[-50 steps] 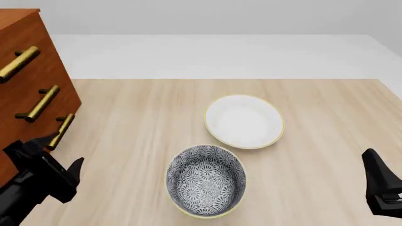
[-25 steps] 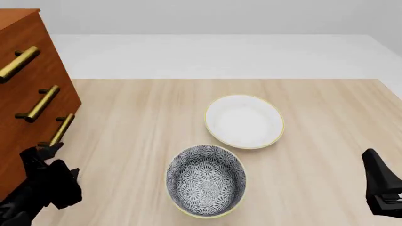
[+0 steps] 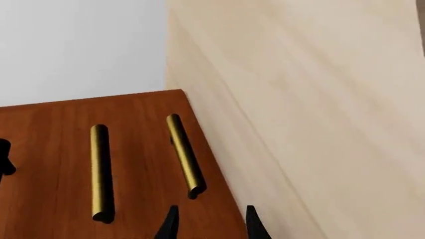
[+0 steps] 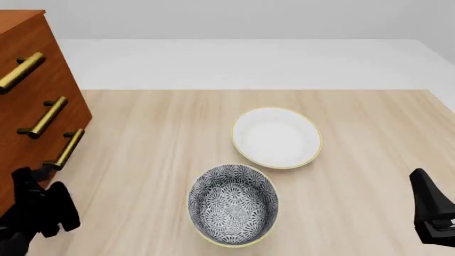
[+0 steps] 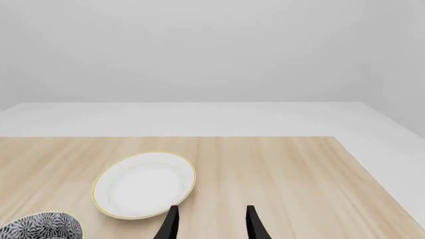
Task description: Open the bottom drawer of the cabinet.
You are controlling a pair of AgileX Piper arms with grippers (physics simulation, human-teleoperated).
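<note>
Far left of the front view: tall reddish-brown wooden cabinet (image 4: 32, 101) with three stacked drawers, cut off by the frame edge, standing on the pale wood-grain table (image 4: 156, 138). Lowest of the three, the reddish-brown bottom drawer (image 4: 35, 168), brass bar handle (image 4: 66, 150) on its front, front face flush with the drawers above as far as can be seen. Just below and near that handle, the black left gripper (image 4: 39, 205), low at the frame's left edge, close against the cabinet's lower front. From the left wrist camera: two black fingertips (image 3: 170, 225) parted by a narrow gap, nothing between them, tips short of the end of the nearest brass handle (image 3: 184, 155); a second brass handle (image 3: 100, 172) alongside on the same wooden face. No contact with any handle visible.

Centre of the table: shallow white bowl with a thin yellow rim (image 4: 276, 137), and nearer the camera a deeper bowl patterned in dark blue and white (image 4: 233, 204), the two close but apart.

Right edge of the front view: black right gripper (image 4: 430, 213), well apart from both bowls. Right wrist camera: fingertips (image 5: 252, 222) slightly spread, holding nothing, above bare table with the white bowl ahead.
</note>
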